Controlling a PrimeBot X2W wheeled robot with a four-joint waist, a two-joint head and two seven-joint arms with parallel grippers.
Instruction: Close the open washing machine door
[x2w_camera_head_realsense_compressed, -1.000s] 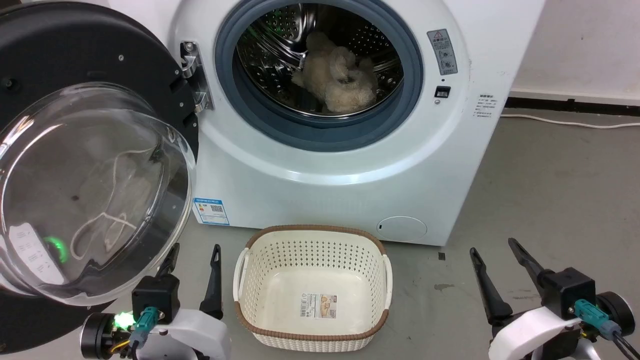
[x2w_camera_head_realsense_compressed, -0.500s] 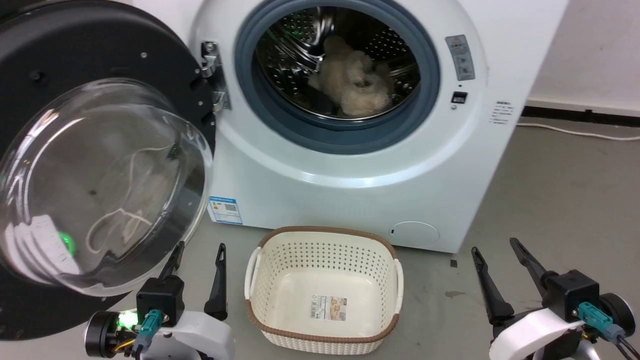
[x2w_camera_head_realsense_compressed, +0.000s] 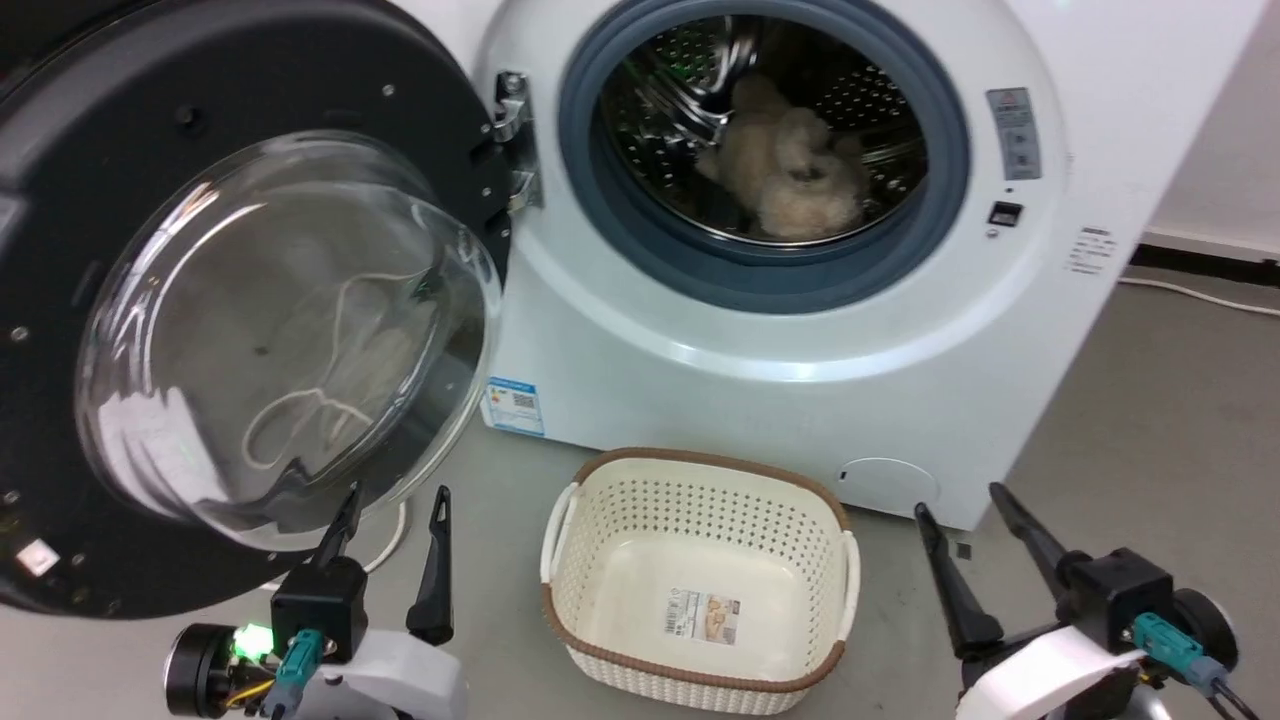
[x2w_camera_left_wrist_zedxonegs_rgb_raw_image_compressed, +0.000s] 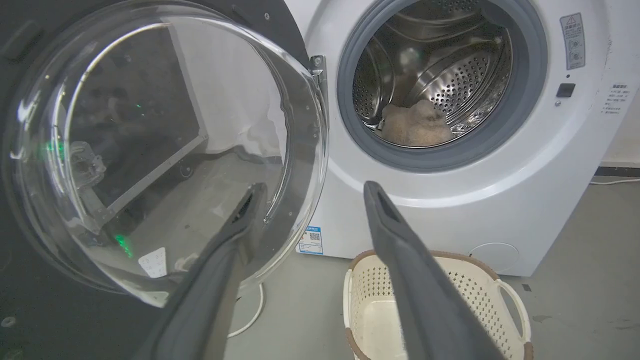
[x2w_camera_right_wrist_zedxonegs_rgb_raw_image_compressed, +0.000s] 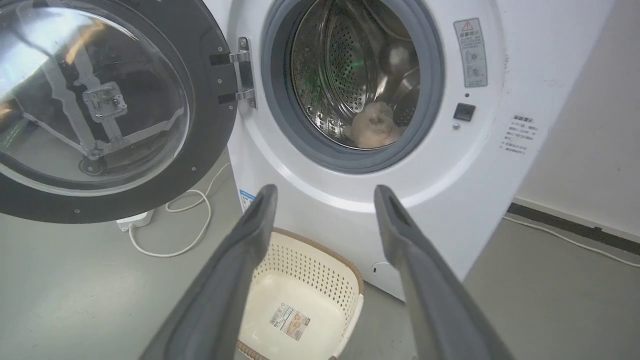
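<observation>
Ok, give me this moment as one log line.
door wide open | washing machine: fluffy item inside | basket empty, on floor | left jaws open, empty, near door glass | right jaws open, empty

I hold my left gripper (x2w_camera_head_realsense_compressed: 396, 492) and right gripper (x2w_camera_head_realsense_compressed: 958, 498) low, fingers pointing forward, both sets of jaws spread wide apart.

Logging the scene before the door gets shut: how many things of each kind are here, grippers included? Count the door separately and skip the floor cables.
washing machine: 1
washing machine door: 1
cream basket: 1
fluffy beige item in the drum: 1
grippers: 2, the left gripper and the right gripper
Total: 6
</observation>
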